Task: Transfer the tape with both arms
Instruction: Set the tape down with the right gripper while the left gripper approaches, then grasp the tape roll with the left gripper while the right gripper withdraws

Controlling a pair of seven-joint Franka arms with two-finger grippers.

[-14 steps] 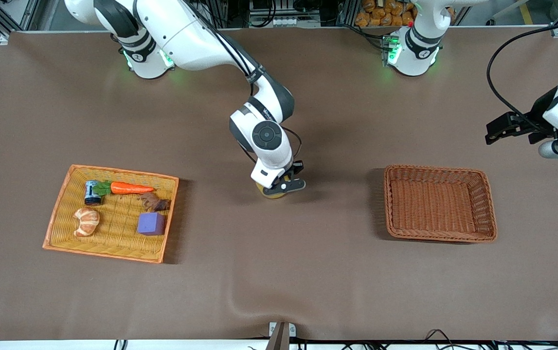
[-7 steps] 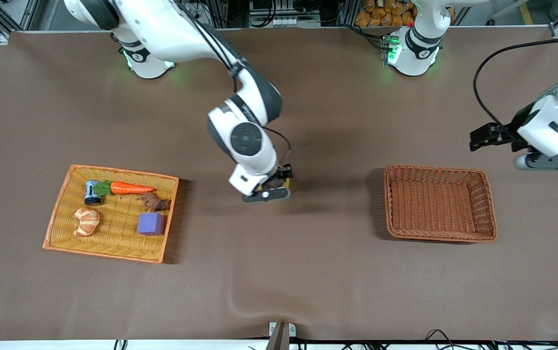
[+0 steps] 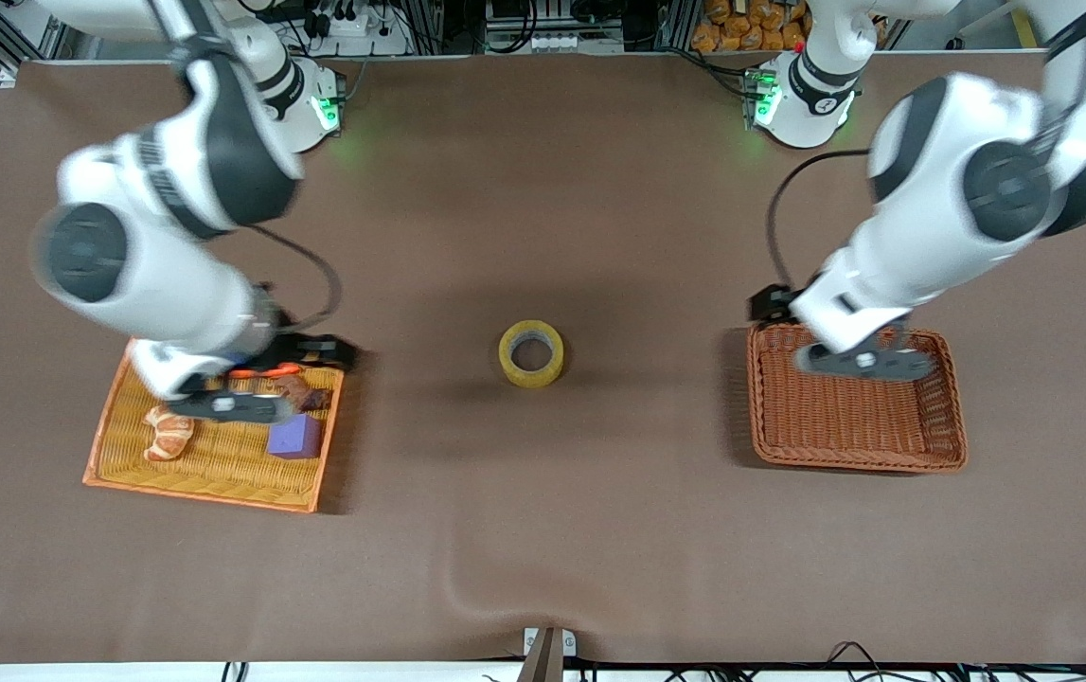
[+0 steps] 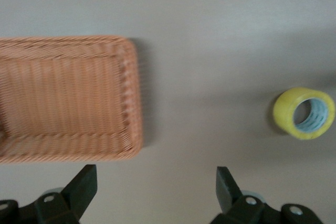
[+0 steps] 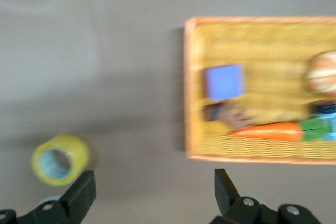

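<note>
- Midway along the bench [image 3: 599,530], the tape [image 3: 531,353] is lying flat, between the yellow tray [image 3: 206,478] at nine o'clock and the brown basket [image 3: 855,455] at three o'clock, so I judge the handover half done.
- Right tool [image 3: 221,405] is hanging wide and empty over the tray; left tool [image 3: 863,363], wide too, is hovering over the basket, pickup pending.
- Only the right wrist view is showing the carrot [image 5: 273,130] whole; the front view is hiding it.

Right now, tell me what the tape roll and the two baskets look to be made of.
Tape: translucent yellow plastic film, glossy, wound on a pale core, likely cardboard. Brown basket: woven wicker or rattan look, matte ribbed weave; could be plastic imitation. Orange-rimmed basket: yellow woven weave, similar fibre or plastic.
</note>
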